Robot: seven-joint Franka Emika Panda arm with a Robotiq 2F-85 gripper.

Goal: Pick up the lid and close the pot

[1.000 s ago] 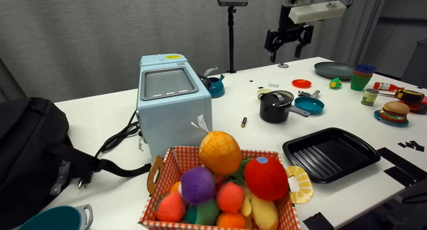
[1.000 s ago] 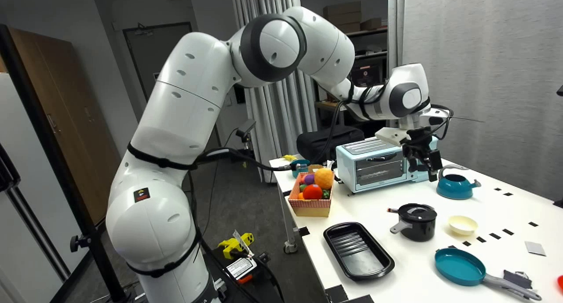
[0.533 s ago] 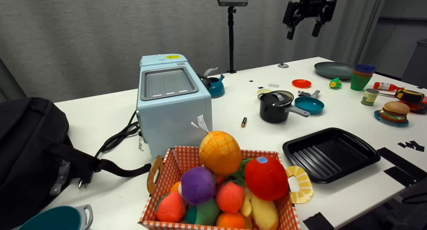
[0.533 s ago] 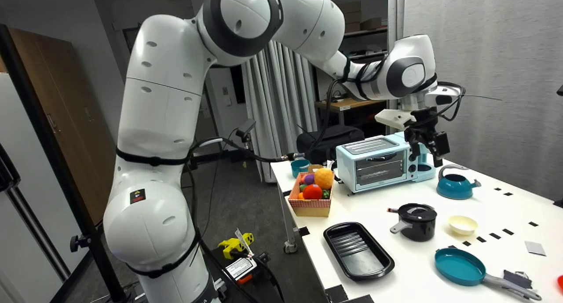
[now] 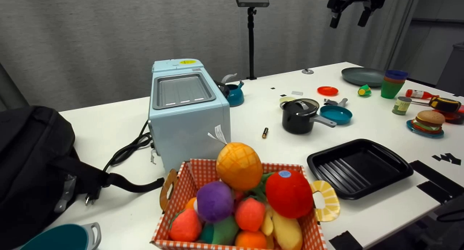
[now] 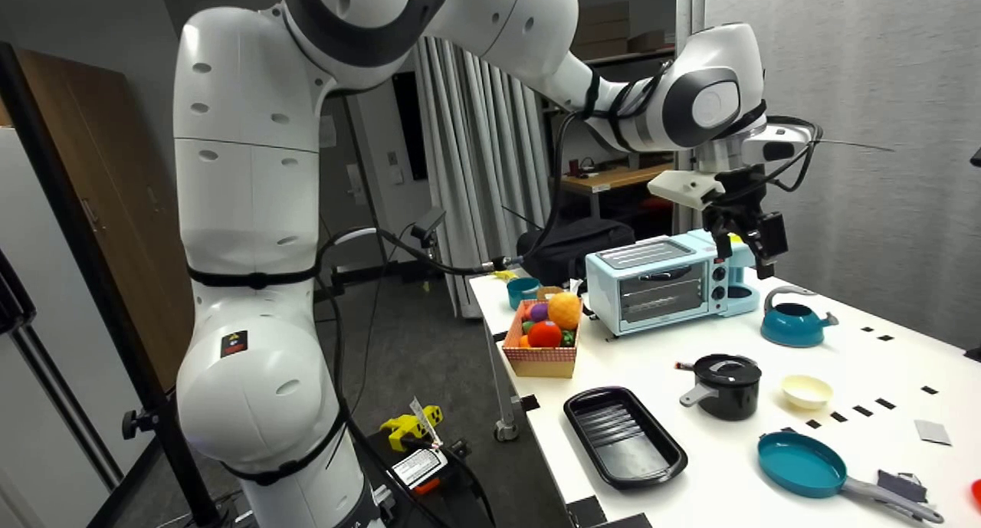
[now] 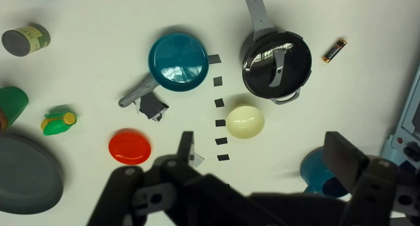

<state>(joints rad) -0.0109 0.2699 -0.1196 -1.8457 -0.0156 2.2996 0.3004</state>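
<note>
Already the lid (image 7: pixel 289 67) lay over the mouth of the pot (image 6: pixel 733 402), though how snugly it was seated all round I could not tell. From the wrist view it looked a round, almost black, glossy thing, with bright streaks of reflected light near its edge and a grey bar (image 7: pixel 279 60) running across the middle, narrow at the waist and wider toward its ends. The pot stood upright on the white table (image 5: pixel 261 105), black and shiny, a flat grey handle (image 7: pixel 257 14) on one side and a small grey loop (image 7: pixel 283 102) opposite. In that same wrist view a teal frying pan (image 7: pixel 178 60) and a battery (image 7: pixel 334 50) lay to either side of it, with a cream bowl (image 7: pixel 245 121) just beside. The gripper (image 5: pixel 348 22) hung in the air, well apart from both lid and pot, its fingers (image 7: pixel 343 160) spread wide of each other.
</note>
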